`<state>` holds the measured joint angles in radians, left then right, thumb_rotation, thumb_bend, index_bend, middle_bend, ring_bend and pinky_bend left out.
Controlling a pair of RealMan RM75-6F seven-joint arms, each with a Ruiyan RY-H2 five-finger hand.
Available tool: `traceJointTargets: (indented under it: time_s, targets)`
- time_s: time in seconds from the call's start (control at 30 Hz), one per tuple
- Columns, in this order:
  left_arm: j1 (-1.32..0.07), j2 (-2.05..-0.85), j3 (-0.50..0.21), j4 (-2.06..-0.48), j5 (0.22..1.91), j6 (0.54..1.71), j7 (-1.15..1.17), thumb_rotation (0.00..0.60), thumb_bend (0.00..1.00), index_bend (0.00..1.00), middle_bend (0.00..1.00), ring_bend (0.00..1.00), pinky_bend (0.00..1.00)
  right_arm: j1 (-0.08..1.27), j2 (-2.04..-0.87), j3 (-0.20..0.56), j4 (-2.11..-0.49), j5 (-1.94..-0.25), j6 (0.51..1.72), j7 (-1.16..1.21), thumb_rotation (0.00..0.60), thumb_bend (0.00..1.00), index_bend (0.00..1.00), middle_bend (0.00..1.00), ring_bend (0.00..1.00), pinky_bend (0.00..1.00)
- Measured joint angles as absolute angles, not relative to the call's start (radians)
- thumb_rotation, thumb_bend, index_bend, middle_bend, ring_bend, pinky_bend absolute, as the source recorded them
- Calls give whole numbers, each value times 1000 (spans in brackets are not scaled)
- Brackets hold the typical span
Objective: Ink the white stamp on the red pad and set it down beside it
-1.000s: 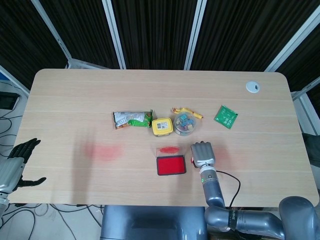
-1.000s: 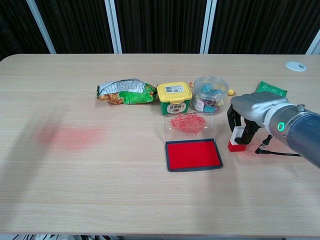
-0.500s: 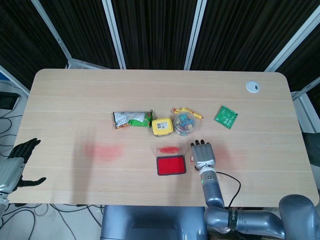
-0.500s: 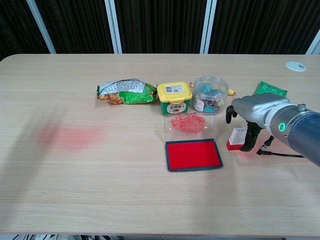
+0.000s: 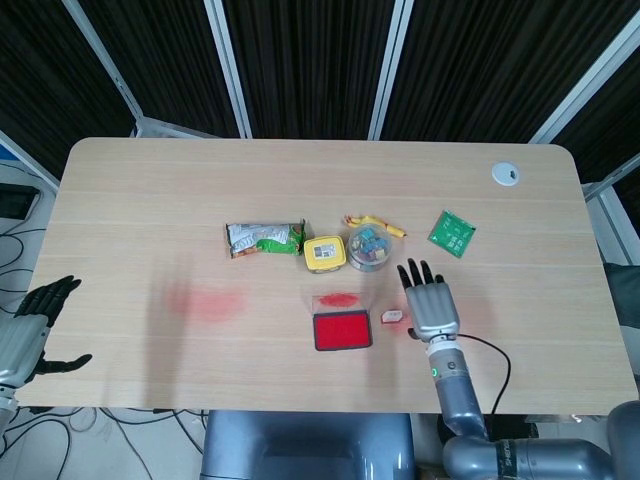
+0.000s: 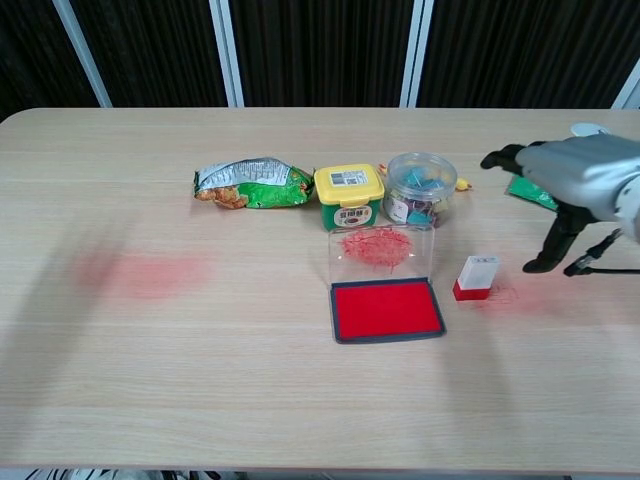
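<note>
The white stamp (image 6: 475,277) with its red base stands upright on the table just right of the red ink pad (image 6: 387,309); in the head view the stamp (image 5: 391,317) shows as a small white block beside the pad (image 5: 342,331). The pad's clear lid (image 6: 379,250) stands open behind it, smeared with red ink. My right hand (image 6: 578,185) hovers to the right of the stamp with fingers spread, holding nothing, and is apart from it (image 5: 431,303). My left hand (image 5: 30,325) hangs off the table's left edge, fingers spread and empty.
Behind the pad sit a yellow-lidded tub (image 6: 349,195), a clear round jar of small items (image 6: 420,187) and a green snack bag (image 6: 252,183). A green card (image 5: 452,233) lies at the right. Red smears mark the wood (image 6: 145,272).
My right hand has let go of the stamp and lifted away to the right, fingers opening. The stamp now stands alone beside the pad. The left hand has not moved.
</note>
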<state>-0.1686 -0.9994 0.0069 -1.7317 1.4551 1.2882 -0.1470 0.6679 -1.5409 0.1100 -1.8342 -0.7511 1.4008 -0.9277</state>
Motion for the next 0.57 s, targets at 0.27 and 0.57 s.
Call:
traceJointTargets:
  time_s: [0.27, 0.57]
  targets:
    - [-159, -1014, 7, -1721, 1472, 1321, -121, 600, 0, 0, 0, 0, 0, 472, -1358, -69, -1864, -1142, 1546, -608, 600, 142, 0, 0, 0, 206]
    - [-146, -1036, 2, -1699, 1486, 1362, -80, 600, 0, 0, 0, 0, 0, 276, -1217, -215, -1800, -1374, 1695, -361, 600, 136, 0, 0, 0, 206]
